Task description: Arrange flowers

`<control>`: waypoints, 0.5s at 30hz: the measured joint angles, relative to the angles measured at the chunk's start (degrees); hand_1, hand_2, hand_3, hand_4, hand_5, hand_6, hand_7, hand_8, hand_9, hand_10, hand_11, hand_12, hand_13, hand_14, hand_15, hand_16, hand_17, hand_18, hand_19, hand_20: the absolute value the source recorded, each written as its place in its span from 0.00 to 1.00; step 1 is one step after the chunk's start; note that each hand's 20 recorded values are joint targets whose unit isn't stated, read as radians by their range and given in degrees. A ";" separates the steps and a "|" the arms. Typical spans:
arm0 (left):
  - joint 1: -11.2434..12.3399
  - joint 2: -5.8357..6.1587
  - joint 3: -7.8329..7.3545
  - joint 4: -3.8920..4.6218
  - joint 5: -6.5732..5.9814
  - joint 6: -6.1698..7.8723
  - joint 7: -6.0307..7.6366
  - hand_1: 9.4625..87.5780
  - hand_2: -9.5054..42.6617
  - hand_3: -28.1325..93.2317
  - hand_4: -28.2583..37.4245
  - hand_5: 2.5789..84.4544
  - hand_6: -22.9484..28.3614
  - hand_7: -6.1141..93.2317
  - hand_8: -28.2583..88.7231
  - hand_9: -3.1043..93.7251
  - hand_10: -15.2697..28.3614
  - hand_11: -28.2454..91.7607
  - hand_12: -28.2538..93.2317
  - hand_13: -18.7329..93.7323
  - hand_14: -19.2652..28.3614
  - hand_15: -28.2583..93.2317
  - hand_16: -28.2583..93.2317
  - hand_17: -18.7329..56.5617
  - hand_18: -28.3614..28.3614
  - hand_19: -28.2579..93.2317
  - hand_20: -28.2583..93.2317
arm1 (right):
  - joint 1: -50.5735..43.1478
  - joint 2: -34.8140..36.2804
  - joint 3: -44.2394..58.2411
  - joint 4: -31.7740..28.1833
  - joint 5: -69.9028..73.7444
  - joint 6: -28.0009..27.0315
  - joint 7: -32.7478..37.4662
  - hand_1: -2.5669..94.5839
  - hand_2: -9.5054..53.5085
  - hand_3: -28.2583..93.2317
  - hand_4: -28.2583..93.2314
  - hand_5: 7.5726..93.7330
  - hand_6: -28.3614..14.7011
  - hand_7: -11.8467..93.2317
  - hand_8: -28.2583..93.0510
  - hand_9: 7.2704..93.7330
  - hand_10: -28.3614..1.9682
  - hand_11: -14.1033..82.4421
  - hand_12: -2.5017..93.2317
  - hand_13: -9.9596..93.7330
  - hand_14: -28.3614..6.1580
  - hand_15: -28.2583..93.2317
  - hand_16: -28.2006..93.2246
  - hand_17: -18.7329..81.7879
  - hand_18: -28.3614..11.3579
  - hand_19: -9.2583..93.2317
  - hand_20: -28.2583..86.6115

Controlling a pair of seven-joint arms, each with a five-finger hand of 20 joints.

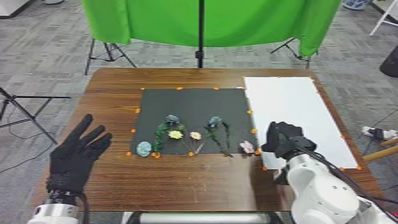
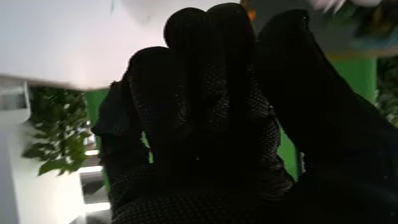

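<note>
head view: I look forward and down over the table (image 1: 115, 185), from higher up | right wrist view: I peer along the right hand (image 1: 282, 137), very close; shared: that hand, white sheet (image 1: 298, 105), green cloth (image 1: 155, 22)

Floored in gray tile (image 1: 53, 55). Hung with green cloth (image 1: 160, 25) beyond the brown wooden table (image 1: 178, 192), around a black pole (image 1: 201, 52). Furnished at left with a black tripod (image 1: 19, 116). Lit by bright strips (image 2: 96, 206) near leafy foliage (image 2: 58, 130).
</note>
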 measured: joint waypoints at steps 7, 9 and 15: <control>-0.27 -0.94 -0.30 0.01 0.60 -0.43 -0.76 0.16 0.29 0.89 0.01 0.35 0.55 0.18 0.15 0.34 0.77 0.39 0.31 0.35 0.97 0.58 0.17 0.13 1.00 0.71 0.27 | 6.90 -0.34 -10.43 4.43 -2.16 3.34 1.42 0.53 0.00 0.79 0.00 0.86 0.61 0.31 0.25 0.83 0.56 0.55 0.30 0.73 0.48 0.86 0.37 0.43 0.08 0.92 0.66; -0.35 -1.20 -0.33 0.02 0.71 -0.49 -0.94 0.16 0.29 0.89 0.01 0.35 0.55 0.18 0.15 0.34 0.77 0.39 0.31 0.35 0.97 0.58 0.17 0.13 1.00 0.71 0.27 | 9.08 -0.74 -12.71 5.78 -3.20 4.58 2.15 0.53 0.00 0.79 0.00 0.86 0.61 0.31 0.25 0.83 0.55 0.55 0.30 0.73 0.48 0.86 0.37 0.43 0.08 0.92 0.66; -0.48 -1.37 -0.33 0.04 0.79 -0.60 -1.11 0.17 0.29 0.89 0.01 0.35 0.55 0.18 0.15 0.34 0.77 0.39 0.31 0.35 0.97 0.58 0.17 0.13 1.00 0.71 0.27 | 13.89 -2.59 -16.50 8.46 -3.75 5.14 2.70 0.53 0.00 0.79 0.00 0.86 0.61 0.30 0.25 0.83 0.55 0.56 0.29 0.73 0.48 0.86 0.37 0.44 0.09 0.92 0.66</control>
